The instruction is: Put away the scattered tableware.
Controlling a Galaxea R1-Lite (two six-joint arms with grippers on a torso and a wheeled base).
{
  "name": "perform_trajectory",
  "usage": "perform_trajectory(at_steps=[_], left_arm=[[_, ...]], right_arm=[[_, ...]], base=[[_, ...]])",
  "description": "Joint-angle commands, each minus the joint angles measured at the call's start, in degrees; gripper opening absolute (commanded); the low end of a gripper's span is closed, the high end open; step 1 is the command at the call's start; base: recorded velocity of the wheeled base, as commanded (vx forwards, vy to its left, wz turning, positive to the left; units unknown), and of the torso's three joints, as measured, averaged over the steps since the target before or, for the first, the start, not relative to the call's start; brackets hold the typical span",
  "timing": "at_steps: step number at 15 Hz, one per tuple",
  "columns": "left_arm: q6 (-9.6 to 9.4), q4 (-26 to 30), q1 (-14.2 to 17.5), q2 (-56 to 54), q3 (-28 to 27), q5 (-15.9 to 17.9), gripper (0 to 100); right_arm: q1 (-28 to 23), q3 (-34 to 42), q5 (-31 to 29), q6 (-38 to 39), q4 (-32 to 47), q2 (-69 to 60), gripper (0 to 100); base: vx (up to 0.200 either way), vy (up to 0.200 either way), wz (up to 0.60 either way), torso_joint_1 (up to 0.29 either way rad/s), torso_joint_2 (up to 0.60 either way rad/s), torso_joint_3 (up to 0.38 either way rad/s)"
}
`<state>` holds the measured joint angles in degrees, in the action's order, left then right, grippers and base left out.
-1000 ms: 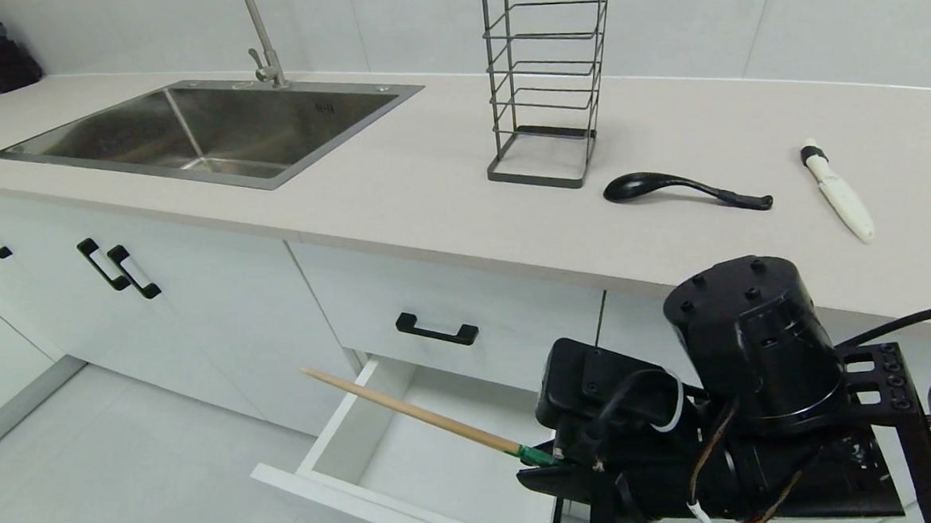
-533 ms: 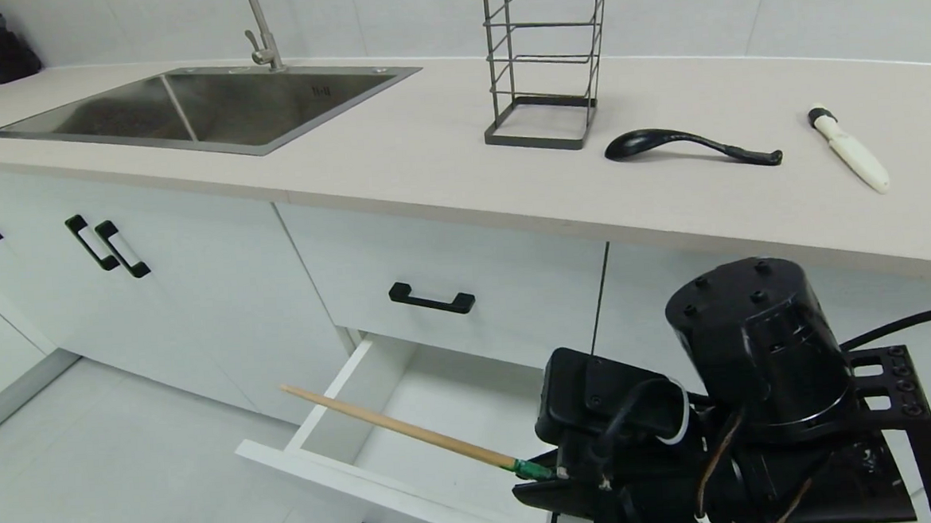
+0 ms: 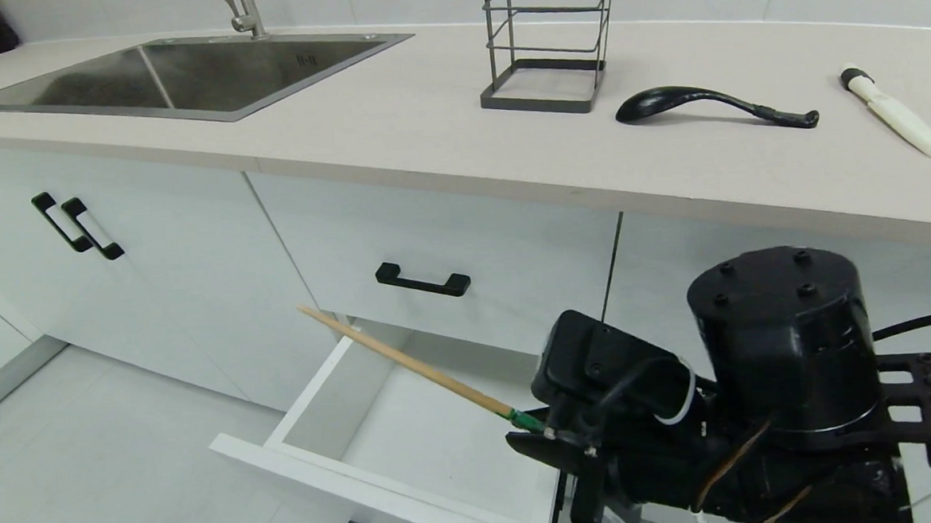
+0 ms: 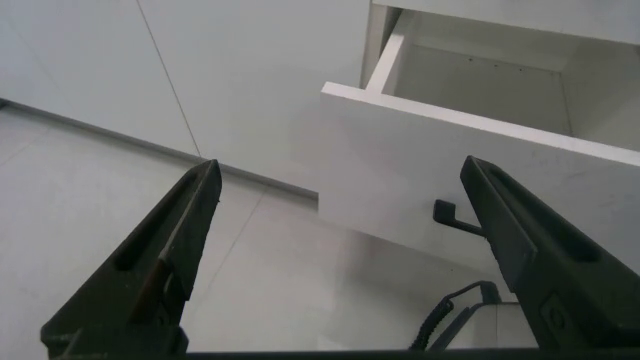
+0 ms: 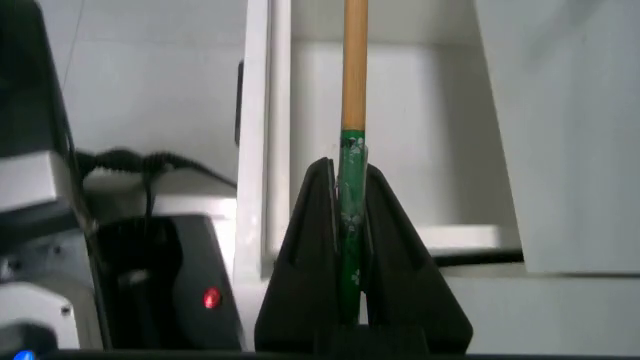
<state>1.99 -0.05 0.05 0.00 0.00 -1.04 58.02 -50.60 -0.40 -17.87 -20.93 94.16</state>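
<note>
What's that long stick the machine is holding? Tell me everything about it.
The stick is long, thin and straight, light wood by its look, with a green end. The right gripper is shut on that green end. It slants out above the open white drawer, apparently clear of it. Possibly a chopstick.

The left end effector [image 4: 340, 170] gapes before the drawer [image 4: 450, 150].

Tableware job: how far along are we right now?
Done: the lower drawer stands open. In hand: the right gripper is shut on a green-ended chopstick, angled over that drawer, not yet dropped. To do: the black spoon and the cream utensil lie on the countertop; the left gripper is open and empty.
</note>
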Motion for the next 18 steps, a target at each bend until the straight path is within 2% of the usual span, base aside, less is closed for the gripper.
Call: perform_trajectory(at_steps=[1, 6, 10, 11, 12, 14, 18], left_arm=[[0.03, -0.04, 0.04, 0.00, 0.00, -0.02, 100], [0.03, -0.04, 0.04, 0.00, 0.00, -0.02, 100], [0.03, -0.04, 0.04, 0.00, 0.00, -0.02, 100], [0.03, -0.04, 0.04, 0.00, 0.00, -0.02, 100], [0.03, -0.04, 0.04, 0.00, 0.00, -0.02, 100], [0.03, -0.04, 0.04, 0.00, 0.00, -0.02, 100], [0.03, -0.04, 0.04, 0.00, 0.00, -0.02, 100]], right_arm=[[2.72, 0.15, -2.59, 1.88, -2.89, 5.16, 0], [3.33, -8.46, -4.08, 2.31, -0.87, 13.51, 0], [3.51, -19.27, -6.80, 2.49, 10.21, 19.48, 0], [3.51, -19.27, -6.80, 2.49, 10.21, 19.48, 0], [3.16, -23.14, -9.44, 2.75, 13.37, 23.53, 0], [3.07, -24.63, -10.06, 3.98, 13.28, 27.22, 0], [-1.15, -30.52, -14.63, 3.90, 13.37, 31.96, 0]], base=[[0.000, 0.000, 0.00, 0.000, 0.00, 0.000], [0.000, 0.000, 0.00, 0.000, 0.00, 0.000], [0.000, 0.000, 0.00, 0.000, 0.00, 0.000], [0.000, 0.000, 0.00, 0.000, 0.00, 0.000], [0.000, 0.000, 0.00, 0.000, 0.00, 0.000], [0.000, 0.000, 0.00, 0.000, 0.00, 0.000], [0.000, 0.000, 0.00, 0.000, 0.00, 0.000]])
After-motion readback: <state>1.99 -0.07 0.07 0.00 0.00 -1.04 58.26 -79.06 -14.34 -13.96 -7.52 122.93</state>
